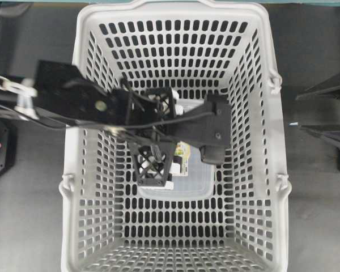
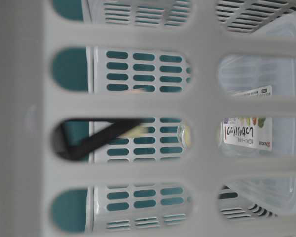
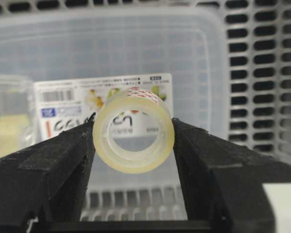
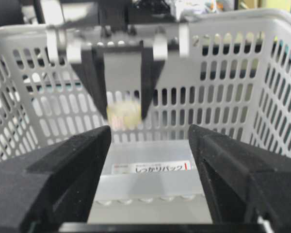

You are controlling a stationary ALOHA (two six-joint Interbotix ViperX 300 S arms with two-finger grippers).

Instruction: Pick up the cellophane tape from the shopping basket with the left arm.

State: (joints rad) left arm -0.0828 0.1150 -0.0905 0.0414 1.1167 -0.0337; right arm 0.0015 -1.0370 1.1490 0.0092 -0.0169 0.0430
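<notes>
Two black fingers (image 3: 63, 165) of the left gripper (image 3: 134, 138) press against opposite sides of the cellophane tape (image 3: 134, 138), so the pale yellowish roll sits clamped between them with its open core facing the left wrist camera. Behind the roll lies a clear rectangular container (image 3: 111, 48) with a printed label (image 3: 68, 97), resting on the slotted floor of the shopping basket (image 3: 262, 73); part of the label is blocked by the roll. At the left edge of that view a yellowish shape shows through clear plastic, too blurred to identify.

From overhead, the left arm (image 1: 73, 96) reaches from the left into the basket (image 1: 260, 170), and its wrist and lattice fingers cover most of the tape; only slivers of the container (image 1: 198, 181) and label show beneath them. The table-level view is almost wholly filled by the blurred near wall of the basket (image 2: 138, 103); through its slots a dark bar, a faint yellowish patch and the container's label (image 2: 246, 133) can be made out, little else.

In the right wrist view, the right gripper (image 4: 149, 160) stands with its jaws wide apart and nothing between them, outside the basket (image 4: 262, 87). Beyond, the left gripper (image 4: 124, 109) appears motion-blurred, with the tape (image 4: 124, 112) as a smeared pale blob at its fingertips, above the container (image 4: 150, 167).
</notes>
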